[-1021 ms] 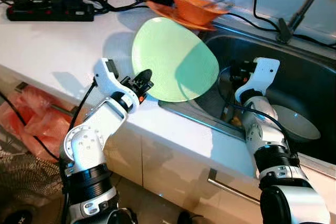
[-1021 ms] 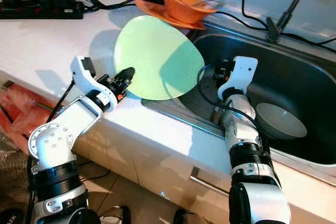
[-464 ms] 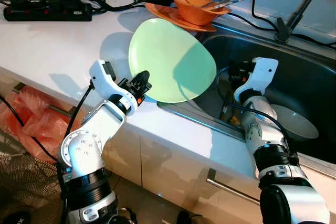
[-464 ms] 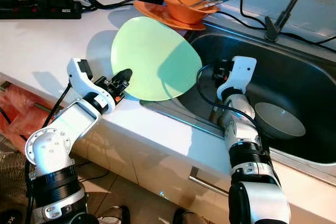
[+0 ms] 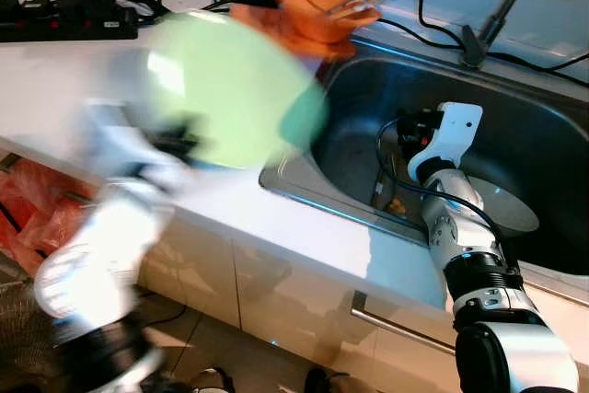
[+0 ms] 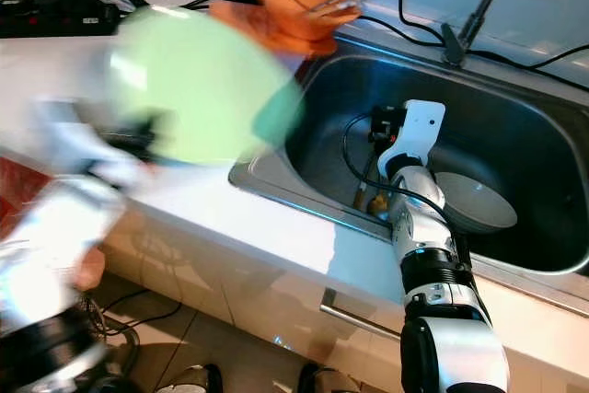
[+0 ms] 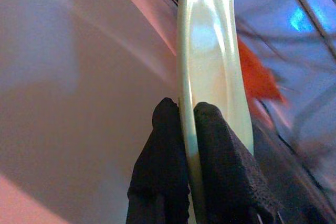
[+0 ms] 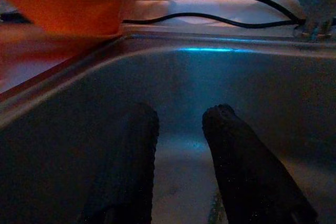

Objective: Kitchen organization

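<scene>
One green plate [image 7: 210, 51] pinched in the left hand [image 7: 190, 129], right hand [image 8: 178, 129] narrowly parted inside one sink [image 5: 368, 98].

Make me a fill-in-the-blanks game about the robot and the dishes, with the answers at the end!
1. The left gripper pinches the rim of a round pale ____ plate.
2. The right gripper reaches into the steel ____, fingers apart and holding nothing.
3. The white bowl lies inside the sink, beside the robot's ____ arm.
4. The bowl holding utensils behind the sink is ____.

Missing words: green; sink; right; orange
</scene>
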`<state>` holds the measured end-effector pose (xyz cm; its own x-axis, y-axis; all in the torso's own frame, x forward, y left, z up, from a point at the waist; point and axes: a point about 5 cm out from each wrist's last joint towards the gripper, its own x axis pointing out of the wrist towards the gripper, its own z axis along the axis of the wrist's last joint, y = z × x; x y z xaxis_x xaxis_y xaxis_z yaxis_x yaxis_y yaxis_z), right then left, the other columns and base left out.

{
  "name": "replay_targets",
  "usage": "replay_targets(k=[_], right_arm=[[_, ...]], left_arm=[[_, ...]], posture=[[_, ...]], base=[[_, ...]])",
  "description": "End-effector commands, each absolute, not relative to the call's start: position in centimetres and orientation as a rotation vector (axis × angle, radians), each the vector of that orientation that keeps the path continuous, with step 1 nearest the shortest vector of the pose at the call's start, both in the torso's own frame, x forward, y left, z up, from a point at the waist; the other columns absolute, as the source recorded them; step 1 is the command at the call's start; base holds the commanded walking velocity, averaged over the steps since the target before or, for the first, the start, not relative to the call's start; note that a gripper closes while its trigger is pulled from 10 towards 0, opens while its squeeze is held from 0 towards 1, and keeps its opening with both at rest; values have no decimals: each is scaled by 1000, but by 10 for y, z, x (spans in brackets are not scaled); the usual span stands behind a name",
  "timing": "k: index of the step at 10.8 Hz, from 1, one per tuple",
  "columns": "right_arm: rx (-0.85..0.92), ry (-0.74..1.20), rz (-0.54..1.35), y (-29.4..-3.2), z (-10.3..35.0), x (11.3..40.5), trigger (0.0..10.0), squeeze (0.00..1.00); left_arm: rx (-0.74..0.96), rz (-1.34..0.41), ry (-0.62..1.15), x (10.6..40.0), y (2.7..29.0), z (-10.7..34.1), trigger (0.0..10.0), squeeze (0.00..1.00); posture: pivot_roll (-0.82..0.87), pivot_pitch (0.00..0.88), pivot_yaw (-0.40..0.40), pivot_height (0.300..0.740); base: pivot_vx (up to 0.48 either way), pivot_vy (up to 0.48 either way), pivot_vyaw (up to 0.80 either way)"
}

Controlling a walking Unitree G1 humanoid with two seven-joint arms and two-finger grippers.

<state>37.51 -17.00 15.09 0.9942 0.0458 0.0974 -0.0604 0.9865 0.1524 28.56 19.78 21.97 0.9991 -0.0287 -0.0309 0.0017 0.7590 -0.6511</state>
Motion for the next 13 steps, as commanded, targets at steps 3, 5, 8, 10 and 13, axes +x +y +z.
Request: replay_targets(k=[3,5,8,10,13], right_arm=[[150,-64,72,-168,148,377,10000,0],[149,-64,75,-168,148,377,10000,0],[148,-63,71,-169,147,376,10000,0],[153,-65,87,-167,147,376,10000,0],[164,-64,96,-168,145,374,10000,0]], left_arm=[[-617,170,61,279,226,213,10000,0],[-609,103,29,285,214,222,10000,0],[-618,-117,-30,296,177,238,10000,0],[-607,-293,-59,303,142,248,10000,0],[-579,-435,-104,307,110,262,10000,0]], posture=[[134,138,-107,740],[128,134,-103,740],[122,126,-98,740],[104,117,-85,740],[92,111,-74,740]], base=[[0,0,0],[0,0,0],[0,0,0],[0,0,0],[0,0,0]])
